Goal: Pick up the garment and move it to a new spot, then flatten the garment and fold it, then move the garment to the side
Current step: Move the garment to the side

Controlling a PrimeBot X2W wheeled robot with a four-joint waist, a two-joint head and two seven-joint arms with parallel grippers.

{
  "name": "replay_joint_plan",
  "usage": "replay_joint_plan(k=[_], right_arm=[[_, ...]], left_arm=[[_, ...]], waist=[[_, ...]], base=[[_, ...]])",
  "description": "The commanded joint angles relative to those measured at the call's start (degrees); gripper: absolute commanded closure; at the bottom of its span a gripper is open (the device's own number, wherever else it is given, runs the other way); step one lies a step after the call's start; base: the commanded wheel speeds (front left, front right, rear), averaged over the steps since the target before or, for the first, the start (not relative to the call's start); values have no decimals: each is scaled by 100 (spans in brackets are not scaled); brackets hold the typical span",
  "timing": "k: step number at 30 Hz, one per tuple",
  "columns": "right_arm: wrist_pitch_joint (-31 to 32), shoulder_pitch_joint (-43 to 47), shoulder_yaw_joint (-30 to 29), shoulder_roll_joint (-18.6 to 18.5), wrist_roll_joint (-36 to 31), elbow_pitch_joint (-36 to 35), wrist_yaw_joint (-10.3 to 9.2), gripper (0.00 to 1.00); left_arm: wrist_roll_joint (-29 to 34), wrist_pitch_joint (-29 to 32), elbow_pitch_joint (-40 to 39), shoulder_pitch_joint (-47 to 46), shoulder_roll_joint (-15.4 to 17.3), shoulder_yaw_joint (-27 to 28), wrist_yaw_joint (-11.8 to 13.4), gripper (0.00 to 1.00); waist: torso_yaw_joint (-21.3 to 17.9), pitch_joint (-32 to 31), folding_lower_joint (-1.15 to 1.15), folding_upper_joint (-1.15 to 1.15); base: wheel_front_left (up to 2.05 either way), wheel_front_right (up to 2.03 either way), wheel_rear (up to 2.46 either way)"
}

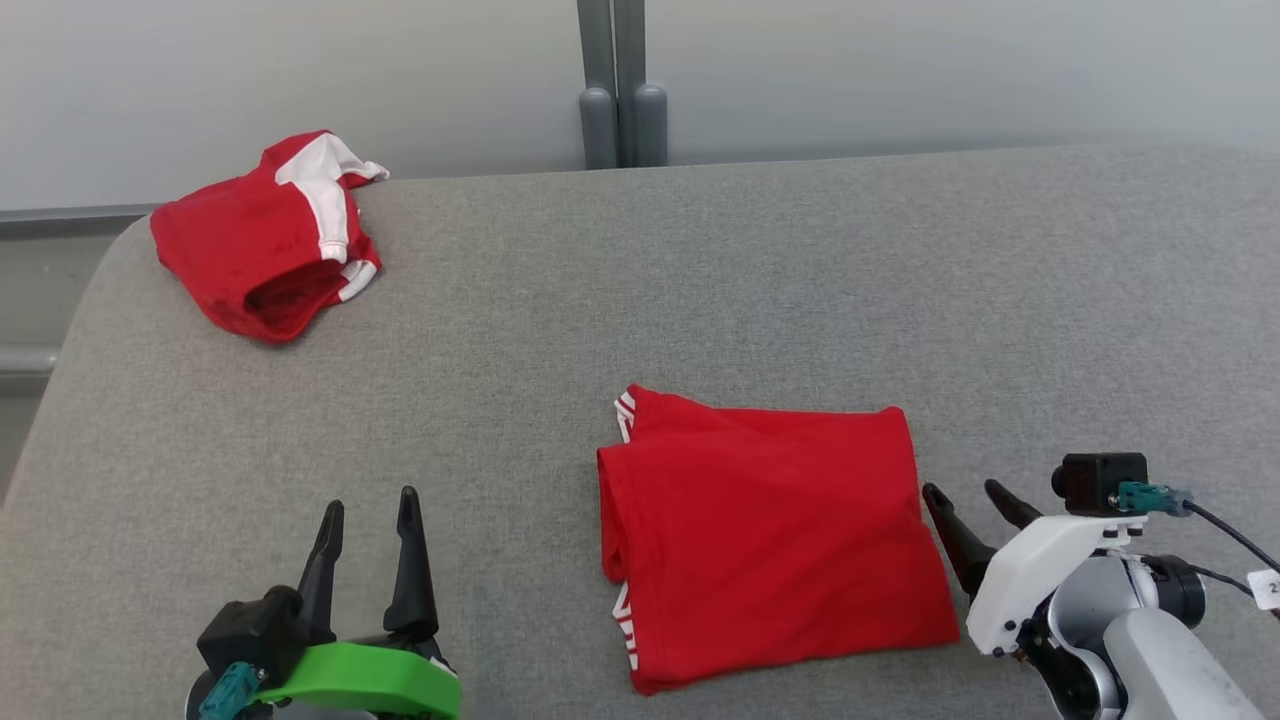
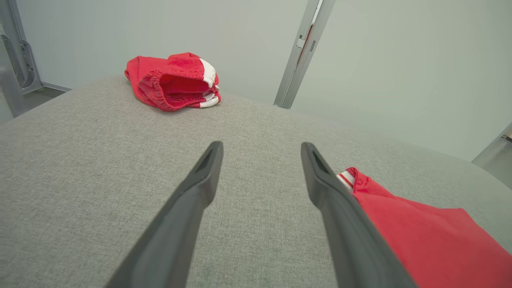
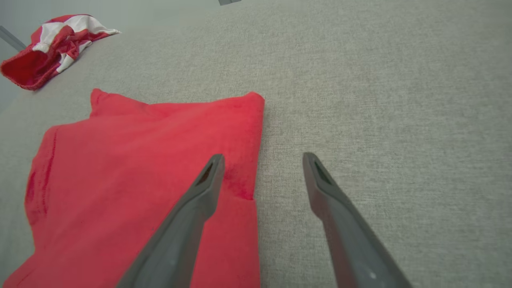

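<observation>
With the left tool [image 1: 370, 500] and right tool [image 1: 962, 490] both spread empty, a one-edge pinch could drag the folded garment [image 1: 770, 530] open.

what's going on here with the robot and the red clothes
A red garment lies folded on the grey surface. Both grippers are open and empty: the right gripper at the garment's right edge, the left gripper off to its left. It looks ready to be moved aside. A crumpled red and white garment lies at the far left corner.
</observation>
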Motion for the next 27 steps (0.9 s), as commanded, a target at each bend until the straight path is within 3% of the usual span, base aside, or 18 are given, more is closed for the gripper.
replay_joint_plan(k=[1,12,14,17,18,20,27], right_arm=[[68,-97,90,-53,126,75,2,0],[250,-678,774,-237,649,944,2,0],[231,-789,884,-238,711,1110,2,45],[176,-967,1036,-250,806,1355,1,67],[153,-1016,1077,-254,840,1413,0,69],[71,-1140,1179,-267,898,1520,-1,99],[-536,-1588,1264,-459,913,1754,-4,100]], left_arm=[[59,1,-1,-87,5,30,-10,0],[90,1,10,-236,-3,100,-52,0],[68,1,9,-261,-4,101,-49,0],[39,1,17,-287,-4,88,-36,0],[35,1,18,-292,-4,88,-33,0],[38,1,13,-314,-3,89,-26,0],[107,1,-56,-344,-2,135,-32,0]], waist=[[114,127,0,0],[272,376,0,0],[271,401,0,0],[267,434,0,0],[263,443,0,0],[250,466,0,0],[62,566,0,0]], base=[[0,0,0],[0,0,0],[0,0,0],[0,0,0],[0,0,0],[0,0,0],[0,0,0]])
